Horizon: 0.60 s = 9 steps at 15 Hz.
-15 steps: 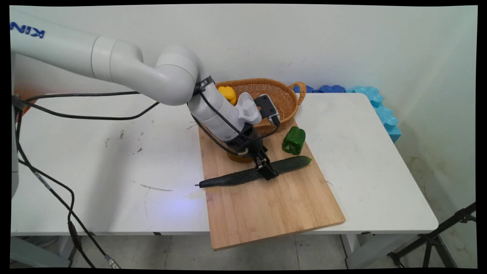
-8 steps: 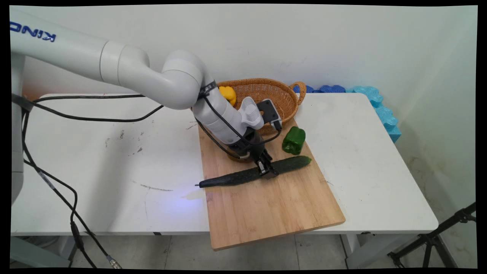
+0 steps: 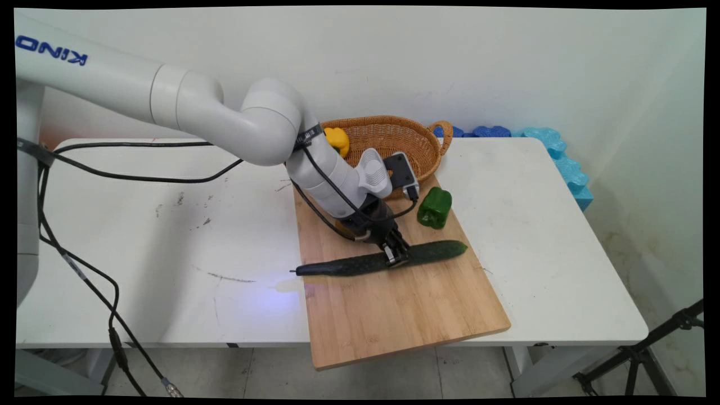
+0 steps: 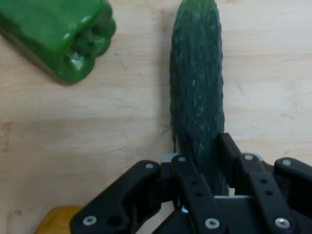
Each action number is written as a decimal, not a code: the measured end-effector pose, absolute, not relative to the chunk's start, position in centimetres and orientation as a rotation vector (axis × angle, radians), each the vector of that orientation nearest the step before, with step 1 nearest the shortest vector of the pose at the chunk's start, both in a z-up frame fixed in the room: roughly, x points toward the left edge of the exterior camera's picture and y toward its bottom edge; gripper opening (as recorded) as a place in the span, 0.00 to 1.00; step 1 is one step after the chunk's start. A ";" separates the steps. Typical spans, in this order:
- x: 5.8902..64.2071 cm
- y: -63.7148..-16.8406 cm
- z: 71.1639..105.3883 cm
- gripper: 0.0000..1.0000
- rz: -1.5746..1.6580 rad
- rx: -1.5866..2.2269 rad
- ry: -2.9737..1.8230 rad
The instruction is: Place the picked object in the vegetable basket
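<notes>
Hand view is showing the gripper (image 4: 202, 161) with its two fingers (image 4: 184, 168) pressing in on either flank of the cucumber (image 4: 197, 92), so it is clamped on the cucumber rather than standing apart. Main view is showing that cucumber (image 3: 436, 251) lying lengthwise across the board (image 3: 405, 304), its thin stem end poking past the board's left edge over the table (image 3: 140, 236), and the gripper (image 3: 396, 256) is gripping it a little right of its middle.

Judging from that, the hold is sitting near the balance point, which is what a long, slippery thing needs; any grip further toward one end would be letting the other end droop and swing. The skin is looking bumpy and firm, so a moderate squeeze should be enough, and a harder one would be risking a bruise or a snap.

A green pepper (image 3: 434, 207) is sitting on the board just beyond the cucumber's right half, apart from it, so the right end is wanting room on the far side. A basket (image 3: 394, 138) is standing at the board's far edge with something yellow (image 3: 336, 139) inside. A small orange-yellow thing (image 4: 58, 219) is lying near the wrist, partly hidden; I cannot tell what it is.
</notes>
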<state>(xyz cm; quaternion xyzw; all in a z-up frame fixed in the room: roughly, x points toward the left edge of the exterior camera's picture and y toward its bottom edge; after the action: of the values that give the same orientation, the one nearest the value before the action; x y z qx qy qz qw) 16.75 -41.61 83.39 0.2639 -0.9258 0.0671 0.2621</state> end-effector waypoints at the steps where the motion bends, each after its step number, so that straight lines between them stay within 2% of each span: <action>1: 16.7 -41.4 83.5 0.00 0.180 0.703 -2.505; 5: 16.9 -40.5 85.0 0.00 0.177 0.662 -2.492; 9: 17.5 -39.4 88.4 0.00 0.178 0.618 -2.465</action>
<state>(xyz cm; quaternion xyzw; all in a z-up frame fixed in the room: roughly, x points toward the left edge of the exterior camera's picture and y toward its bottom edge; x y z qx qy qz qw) 17.53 -39.44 88.35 0.2321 -0.9251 0.0669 0.2929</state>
